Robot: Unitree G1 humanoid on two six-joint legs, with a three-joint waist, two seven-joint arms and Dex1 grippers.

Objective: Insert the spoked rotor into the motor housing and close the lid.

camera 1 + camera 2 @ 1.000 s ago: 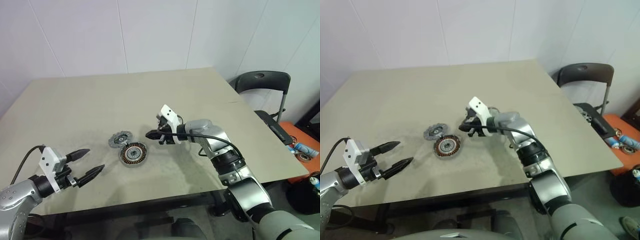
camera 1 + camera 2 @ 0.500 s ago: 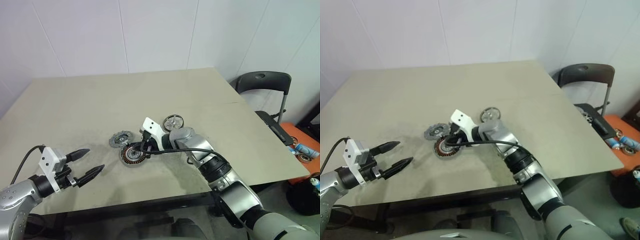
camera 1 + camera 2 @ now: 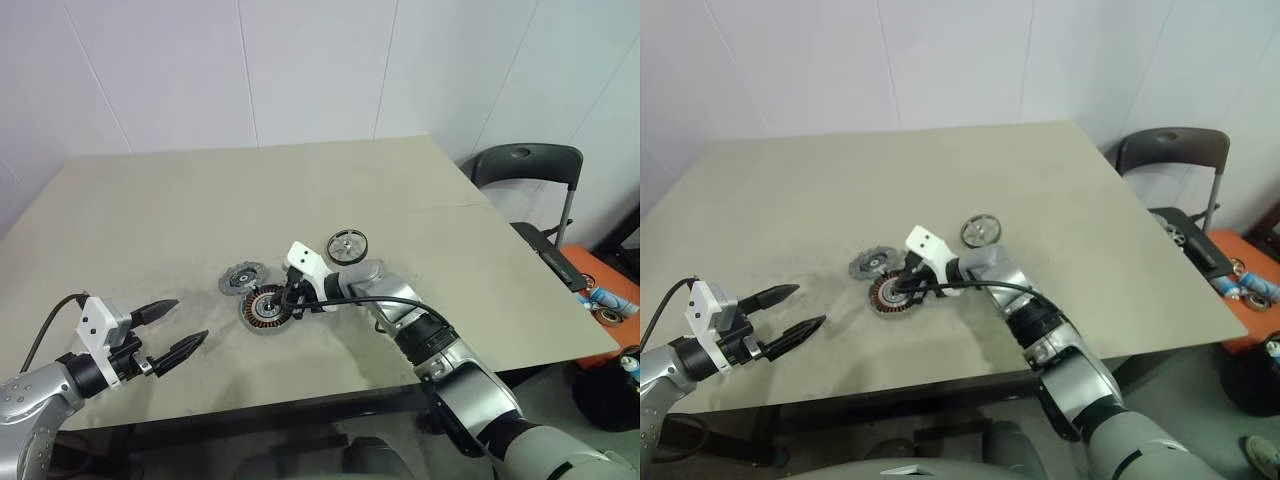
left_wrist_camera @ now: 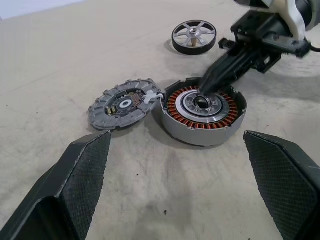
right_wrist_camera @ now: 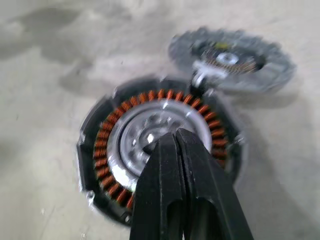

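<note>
Rotor, stiff, light, slick-rimmed, lies behind the empty closed right pincer poking the housing; grip its rim.

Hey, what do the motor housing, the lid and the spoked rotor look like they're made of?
Motor housing: seemingly bare metal, a matte silver wall, ringed inside with copper-orange windings that look like wire.
Lid: probably cast metal, dull grey with a ribbed, notched rim.
Spoked rotor: likely machined metal, with shiny silvery spokes and hub; the dark outer band could be coating or rubber, unclear.
</note>
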